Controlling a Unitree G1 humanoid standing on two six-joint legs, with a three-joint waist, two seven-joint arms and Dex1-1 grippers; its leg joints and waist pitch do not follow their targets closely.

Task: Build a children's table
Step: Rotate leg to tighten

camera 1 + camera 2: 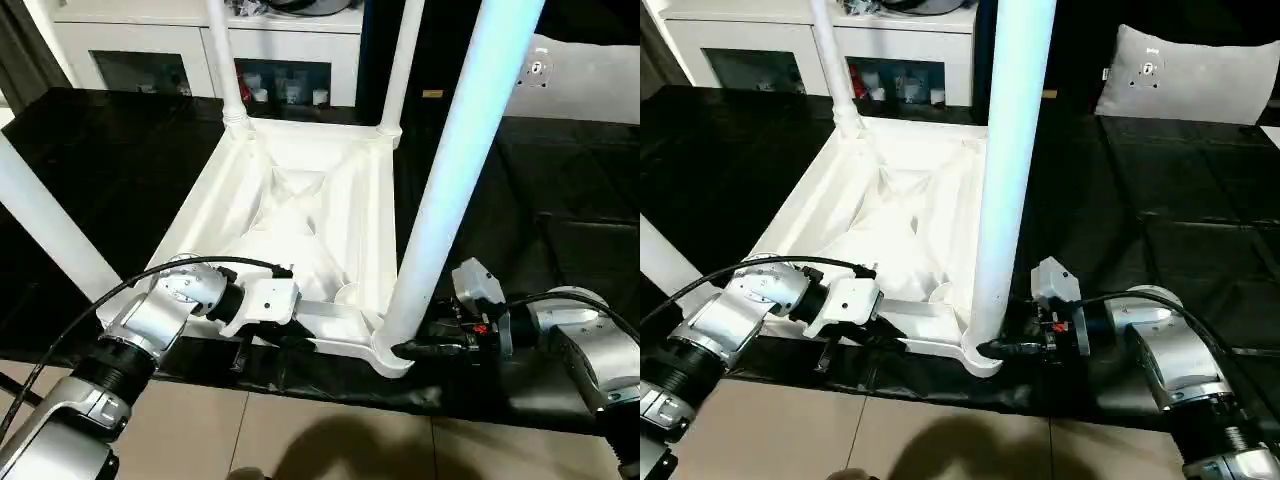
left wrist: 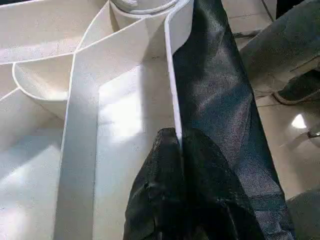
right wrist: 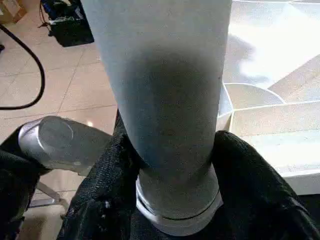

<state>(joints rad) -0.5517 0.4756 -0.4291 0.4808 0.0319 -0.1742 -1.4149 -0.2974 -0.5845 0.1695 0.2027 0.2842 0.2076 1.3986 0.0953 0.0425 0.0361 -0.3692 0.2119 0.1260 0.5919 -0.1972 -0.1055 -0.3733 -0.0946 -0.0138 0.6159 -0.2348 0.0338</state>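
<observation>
- The children's table (image 1: pixel 300 215) lies upside down on a black surface (image 1: pixel 130 170), ribbed underside up, its near rim at that surface's front edge; the table is the landmark for what follows.
- At the table's near rim, the left gripper (image 2: pixel 175 145) is clenched on the thin white rim wall: one black finger (image 2: pixel 155 190) presses the inner face, the other the outer face (the rim runs straight between them in the left wrist view).
- At the table's near right corner, the right gripper (image 3: pixel 172 165) straddles the base of the nearest leg (image 1: pixel 455 170), just above the rounded corner socket (image 1: pixel 392 352). Its fingers (image 3: pixel 250 175) stand about half spread on either side of the tube and look to touch it; I cannot tell whether they truly grip it.
- That leg stands upright in its socket and leans slightly right as it rises.
- A second leg (image 1: pixel 45 225) rises slanting from the table's near left side.
- Two more legs stand in the table's far corners, the far left leg (image 1: pixel 225 60) and the far right leg (image 1: pixel 400 65).
- Inside the table's underside, curved ribs form small open pockets by the near right corner; they hold nothing.
- Beyond the table's far edge stands a white cabinet (image 1: pixel 200 45) with glass doors; small bottles or jars (image 1: pixel 285 90) sit behind the glass (any labels are too small to read).
- Far right of the table lies a grey cushion (image 1: pixel 1190 75) bearing a small mark, unreadable.
</observation>
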